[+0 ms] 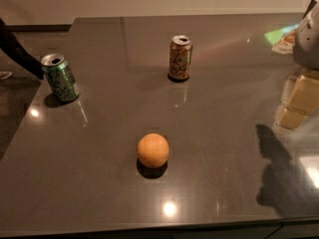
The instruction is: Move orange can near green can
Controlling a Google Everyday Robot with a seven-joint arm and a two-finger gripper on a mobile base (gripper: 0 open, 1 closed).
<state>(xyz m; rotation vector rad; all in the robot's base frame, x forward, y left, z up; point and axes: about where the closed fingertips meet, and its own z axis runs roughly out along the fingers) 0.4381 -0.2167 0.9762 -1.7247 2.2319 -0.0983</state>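
The orange can stands upright at the back middle of the dark countertop, with an orange-brown and cream label and a silver top. The green can stands near the table's left edge, leaning slightly, well to the left of the orange can and a little nearer to me. My gripper shows as a grey shape with cream finger pads below it, cut off at the right edge, far to the right of both cans and touching neither.
A round orange ball lies in front of the orange can, toward the near edge. A dark shape reaches in from the left, next to the green can. My gripper's cream finger pads show at the right. The arm's shadow falls at the front right.
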